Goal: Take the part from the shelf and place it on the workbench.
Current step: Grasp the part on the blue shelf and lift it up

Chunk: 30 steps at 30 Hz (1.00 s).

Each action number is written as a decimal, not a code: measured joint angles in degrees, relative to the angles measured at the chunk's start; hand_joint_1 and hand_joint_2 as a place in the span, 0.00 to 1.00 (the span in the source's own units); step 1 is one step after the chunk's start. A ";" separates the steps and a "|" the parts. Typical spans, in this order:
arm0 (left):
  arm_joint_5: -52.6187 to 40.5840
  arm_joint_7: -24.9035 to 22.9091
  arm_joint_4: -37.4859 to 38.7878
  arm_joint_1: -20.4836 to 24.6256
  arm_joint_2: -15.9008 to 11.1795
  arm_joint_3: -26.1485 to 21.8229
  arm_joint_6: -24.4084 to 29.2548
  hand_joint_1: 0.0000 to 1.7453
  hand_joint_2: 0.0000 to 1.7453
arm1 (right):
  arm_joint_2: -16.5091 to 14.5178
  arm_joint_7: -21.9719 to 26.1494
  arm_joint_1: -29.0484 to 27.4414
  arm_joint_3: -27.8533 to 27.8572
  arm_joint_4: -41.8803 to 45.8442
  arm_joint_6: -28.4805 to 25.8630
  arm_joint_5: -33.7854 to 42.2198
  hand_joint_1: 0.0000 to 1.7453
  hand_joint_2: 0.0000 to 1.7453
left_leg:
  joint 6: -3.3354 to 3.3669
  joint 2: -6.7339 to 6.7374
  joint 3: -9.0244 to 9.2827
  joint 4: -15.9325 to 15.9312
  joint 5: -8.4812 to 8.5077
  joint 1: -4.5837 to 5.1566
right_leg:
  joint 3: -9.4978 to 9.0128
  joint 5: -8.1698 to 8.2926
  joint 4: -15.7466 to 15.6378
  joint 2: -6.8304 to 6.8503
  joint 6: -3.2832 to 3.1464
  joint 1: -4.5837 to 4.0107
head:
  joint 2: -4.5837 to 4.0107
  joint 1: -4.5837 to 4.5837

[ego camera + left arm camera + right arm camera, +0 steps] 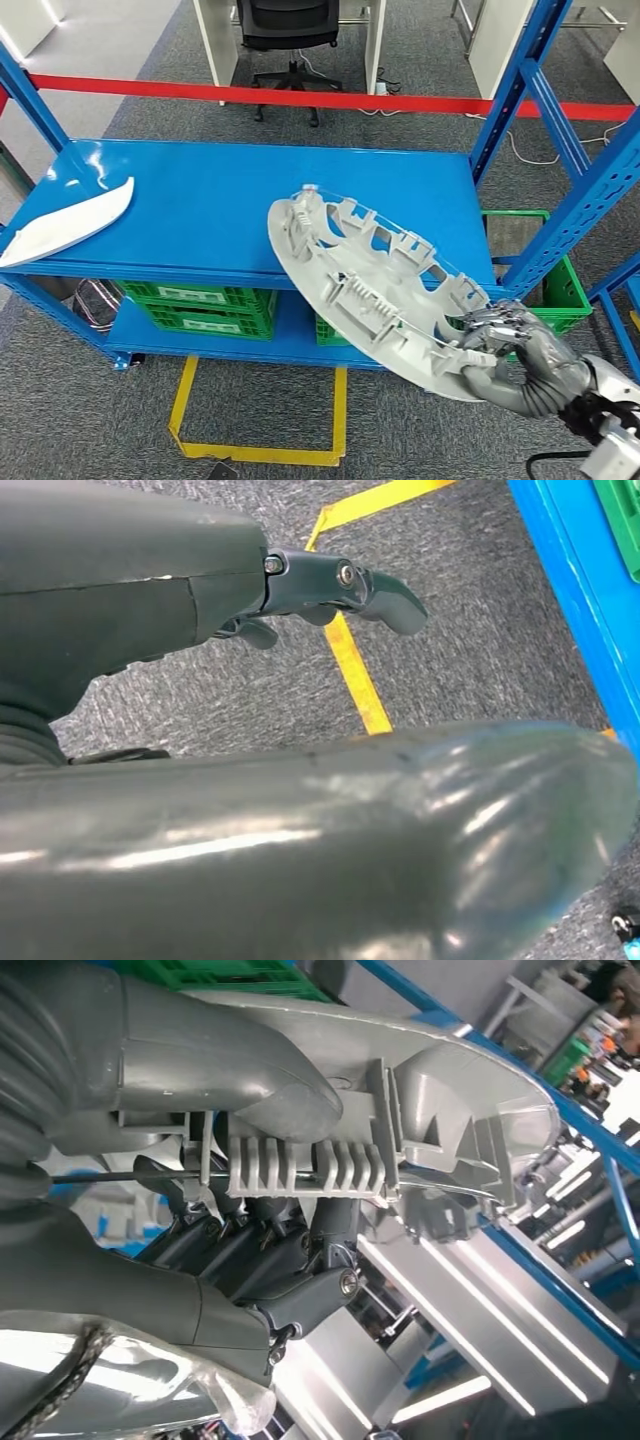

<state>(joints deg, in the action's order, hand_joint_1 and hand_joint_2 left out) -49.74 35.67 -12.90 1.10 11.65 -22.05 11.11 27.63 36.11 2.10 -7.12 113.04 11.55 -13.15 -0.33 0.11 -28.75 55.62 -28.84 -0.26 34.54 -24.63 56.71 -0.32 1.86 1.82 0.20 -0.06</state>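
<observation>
A large round grey hubcap-like part [377, 290] with ribbed clips on its inner face hangs tilted, its far edge over the blue shelf [219, 205] and its near edge out past the shelf front. My right hand [521, 355] grips the part's near rim from below right. In the right wrist view the thumb [249, 1070] lies over the rim [453, 1090] and the darker fingers [249, 1250] curl beneath it. My left hand [324, 590] hangs above the carpet with its fingers apart and nothing in it.
A white curved panel [68, 225] lies at the shelf's left end. Green crates [204, 305] sit on the lower shelf. Blue uprights [573, 200] stand at right. Yellow floor tape [256, 450] marks the carpet. A red barrier tape [317, 97] and an office chair [290, 30] lie beyond.
</observation>
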 joint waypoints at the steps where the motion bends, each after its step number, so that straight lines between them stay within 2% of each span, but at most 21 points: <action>1: 0.01 0.00 0.00 -0.01 0.00 -0.10 0.03 0.00 0.00 | 0.00 -0.08 -0.85 0.76 0.60 0.50 0.08 1.00 1.00 | 0.00 0.00 0.00 0.00 0.00 0.00 | 0.00 0.00 0.00 0.00 0.00 0.00 | 0.00 0.00; 7: 0.74 0.02 0.00 -0.05 0.00 -0.98 0.05 0.00 0.00 | 0.00 -0.45 -8.48 3.41 3.28 2.14 -2.11 1.00 1.00 | 0.00 -0.01 -0.01 0.01 0.00 0.00 | -0.01 0.00 0.00 0.02 0.00 0.00 | 0.00 0.00; 15: 2.69 0.74 0.00 -0.05 0.07 -2.87 -0.88 0.00 0.00 | -0.20 -0.99 -17.37 3.66 6.99 2.24 -4.04 1.00 1.00 | 0.01 -0.02 -0.03 0.01 0.00 0.00 | 0.03 -0.03 0.00 0.07 0.02 -0.01 | 0.00 0.00; 21: 3.92 1.46 -0.02 -0.03 0.15 -5.15 -1.34 0.00 0.00 | -0.39 -3.37 -25.07 -0.45 9.79 -3.27 -5.79 1.00 1.00 | 0.01 -0.01 -0.06 0.00 -0.01 -0.01 | 0.04 -0.04 0.00 0.03 0.01 -0.01 | 0.00 -0.01; 30: 4.64 0.94 -0.04 0.00 0.17 -7.38 -2.20 0.00 0.00 | -0.17 -5.51 -29.06 -4.45 12.25 -8.19 -5.65 1.00 1.00 | 0.01 0.01 -0.04 0.00 0.00 -0.01 | 0.03 -0.03 0.00 0.01 0.01 0.00 | 0.00 0.00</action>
<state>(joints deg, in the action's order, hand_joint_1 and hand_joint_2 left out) -45.10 36.61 -12.94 1.10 11.82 -29.43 8.91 27.45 30.61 -26.96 -11.57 125.29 3.36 -18.81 -0.32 0.12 -28.79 55.62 -28.85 -0.27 34.57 -24.66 56.71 -0.31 1.87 1.82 0.20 -0.06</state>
